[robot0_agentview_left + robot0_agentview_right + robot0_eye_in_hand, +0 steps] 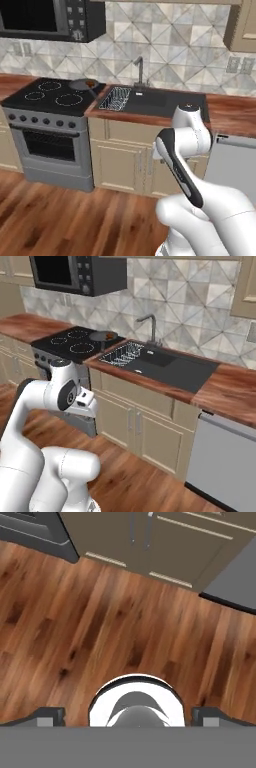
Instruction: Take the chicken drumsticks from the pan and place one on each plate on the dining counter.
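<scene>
Approaching the small round dark grey frying pan [83, 84] comes first, done best by driving the base closer before any reach, since the black glass-top stove [50, 95] carrying it sits well apart from the folded white arm. Resting on the stove's rear right burner, just beside the dark sink basin [150, 102] set in the reddish wood counter. Orange-brown chicken drumsticks [90, 83] barely visible inside the pan as a small warm patch; too small to count. Two-finger gripper [128, 717] spread fully wide, holding nothing, pointed down at the brown plank floor [100, 627]. Worth stopping square to the stove front, then descending from above the pan's rim with the jaws set across one drumstick's narrow width.
</scene>
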